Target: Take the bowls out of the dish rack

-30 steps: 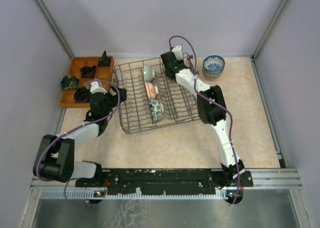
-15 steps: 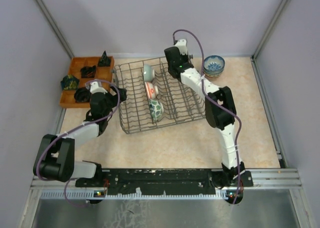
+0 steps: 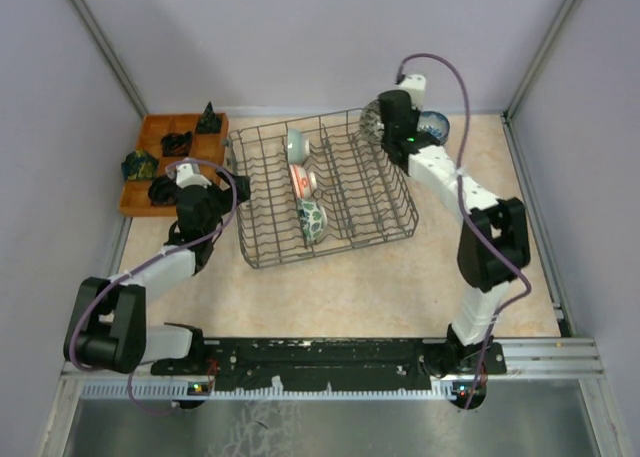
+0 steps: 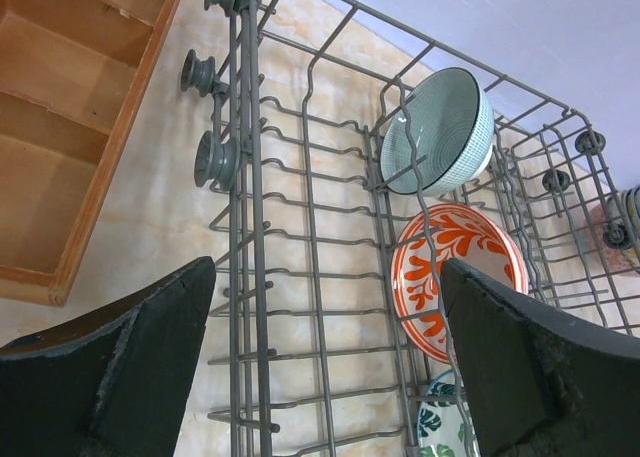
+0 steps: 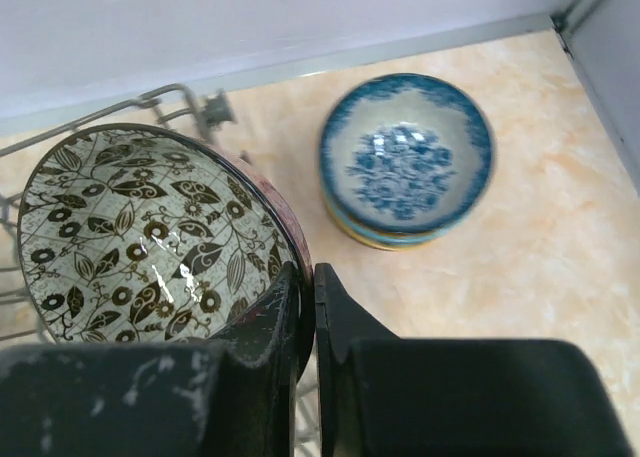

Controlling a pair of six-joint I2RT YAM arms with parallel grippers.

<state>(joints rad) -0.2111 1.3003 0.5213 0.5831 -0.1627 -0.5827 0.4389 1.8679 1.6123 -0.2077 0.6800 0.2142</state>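
leaf bowl (image 5: 150, 237): cream, dark brown leaves
stacked bowl (image 5: 405, 162): blue-and-white floral
coral bowl (image 4: 452, 277): orange-red on white
dish rack (image 4: 247, 237): dark grey

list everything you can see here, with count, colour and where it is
dish rack: one, dark grey wire, middle of the table
racked bowls: three, on edge in one row: pale green bowl, red-and-white bowl, green-leaf bowl
dark-leaf bowl: one, dark leaves on pale, lifted at the rack's far right corner
stacked bowls: blue-and-white on top, number beneath unclear, on the table at far right
tray: one, orange, far left
dark objects: about four, black-green, in the tray
table: one, beige
left gripper: open, at the rack's left side
right gripper: shut on the dark-leaf bowl's rim
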